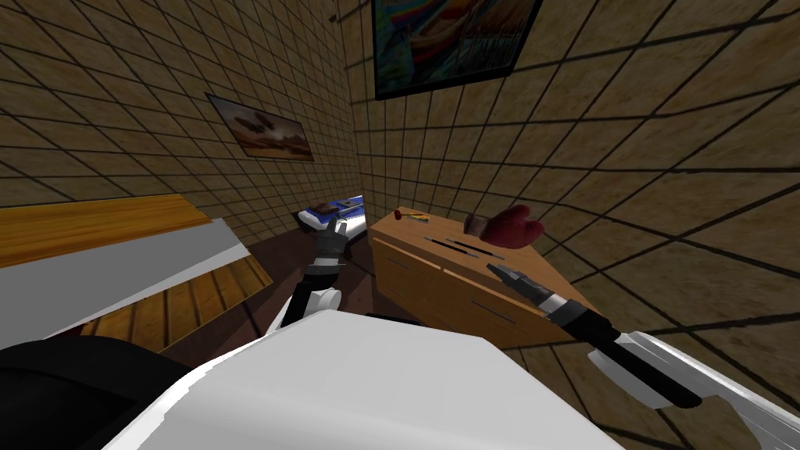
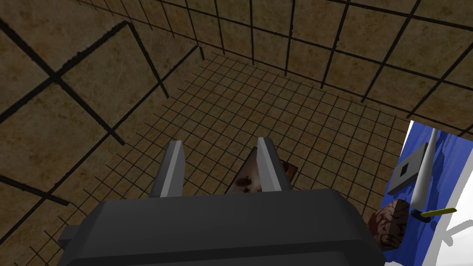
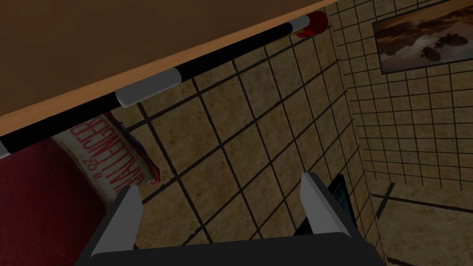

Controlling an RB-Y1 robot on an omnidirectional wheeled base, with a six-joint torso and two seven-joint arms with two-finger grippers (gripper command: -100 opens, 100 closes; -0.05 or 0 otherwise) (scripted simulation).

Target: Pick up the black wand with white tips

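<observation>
— Jaws of the right gripper (image 3: 219, 181)?
— Spread wide, clasping nothing. Poised low over the near part of the wooden table (image 1: 406, 228), on the right.

— And the black wand (image 3: 231, 51)?
— Lying flat on the table top, just beyond the fingertips, not between them. Black shaft, pale grey tips. Running from near the gripper towards the far end. Joined at one grey tip by a second black stretch in the same line; cannot tell whether one rod or two laid end to end.

— Further out on the table?
— Beyond the wand, a red boxing glove (image 1: 512, 226) with a lettered white cuff, close to the tiled wall. At the far end of the wand's line, a small red item (image 3: 316, 22).

— Jaws of the left gripper (image 2: 219, 142)?
— Parted more narrowly, nothing between them. Held left of the table, towards the far corner, beside a blue and white surface (image 2: 457, 157) carrying a grey square plate (image 2: 409, 171) and a brown patterned block (image 2: 390, 224).
</observation>
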